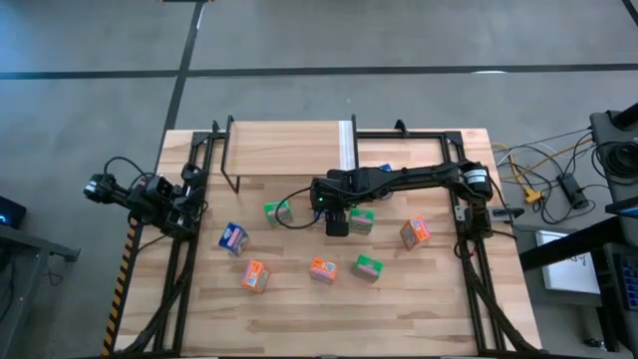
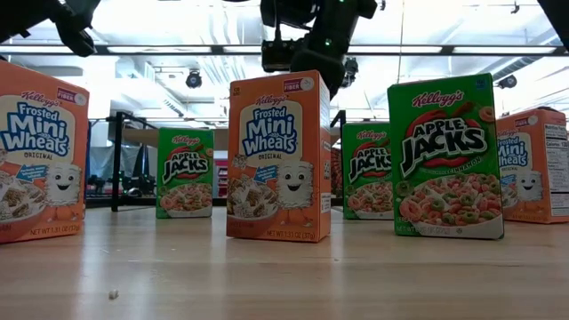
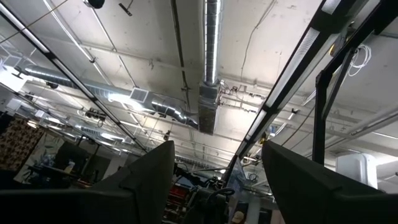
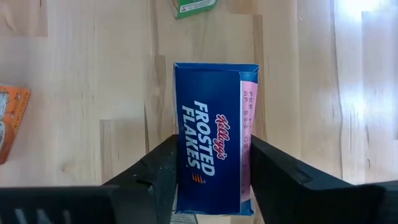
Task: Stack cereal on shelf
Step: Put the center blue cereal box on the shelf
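My right gripper [image 1: 337, 223] hangs over the table's middle, shut on a blue Frosted Flakes cereal box [image 4: 211, 149]; in the high view the gripper hides the box. The shelf [image 1: 289, 150], a light-wood board with a white strip [image 1: 346, 145], stands at the far side. Green boxes [image 1: 276, 211] [image 1: 367, 266] [image 1: 362, 221], orange boxes [image 1: 254, 276] [image 1: 321, 269] [image 1: 415, 231] and a blue box [image 1: 233, 237] stand on their bottom ends on the table. My left gripper [image 3: 214, 186] is open and empty, parked at the table's left edge [image 1: 150, 199], pointing up at the ceiling. My right gripper pinches the blue box between its two fingers [image 4: 158, 171], one on each broad face, the other beside the pink strip. The fingers come from above, pointing down along the box's length. Whether the box's lower end [image 4: 214, 65] touches the table, I cannot tell.
In the low view, orange boxes [image 2: 280, 156] [image 2: 36, 151] and a green box [image 2: 444, 156] stand near the front, and others [image 2: 187, 173] [image 2: 366, 169] stand behind. A black frame [image 1: 469, 229] runs along the table's sides. Cables [image 1: 538, 179] lie off the right edge.
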Controlling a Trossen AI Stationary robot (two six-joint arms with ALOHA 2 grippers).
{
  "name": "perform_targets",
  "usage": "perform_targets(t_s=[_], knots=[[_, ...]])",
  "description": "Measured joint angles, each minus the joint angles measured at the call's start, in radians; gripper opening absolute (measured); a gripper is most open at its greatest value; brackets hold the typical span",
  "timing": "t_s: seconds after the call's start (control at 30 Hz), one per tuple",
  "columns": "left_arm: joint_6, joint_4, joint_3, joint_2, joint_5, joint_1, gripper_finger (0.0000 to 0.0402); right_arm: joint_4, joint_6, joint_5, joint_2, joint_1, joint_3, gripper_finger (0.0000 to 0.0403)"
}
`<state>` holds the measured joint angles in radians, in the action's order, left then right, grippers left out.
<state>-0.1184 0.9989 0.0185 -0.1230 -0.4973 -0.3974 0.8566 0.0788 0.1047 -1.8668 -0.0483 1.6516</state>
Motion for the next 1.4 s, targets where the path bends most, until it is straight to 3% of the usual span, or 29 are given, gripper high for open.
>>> perform_targets(t_s=[0.37,0.87,1.1,1.4], knots=[[0.0,0.0,0.0,0.0,0.0,0.0,0.0226,0.025,0.0,-0.011,0.004,0.002,0.044,0.0138],[0.0,0.001,0.0,0.0,0.0,0.0,0.0226,0.275,-0.007,-0.035,0.005,-0.022,0.468,0.0136],[0.0,0.002,0.0,0.0,0.0,0.0,0.0226,0.34,0.044,-0.029,0.005,-0.099,0.611,0.0135],[0.0,0.003,0.0,0.0,0.0,0.0,0.0226,0.344,0.183,-0.025,0.005,-0.248,0.621,0.0136]])
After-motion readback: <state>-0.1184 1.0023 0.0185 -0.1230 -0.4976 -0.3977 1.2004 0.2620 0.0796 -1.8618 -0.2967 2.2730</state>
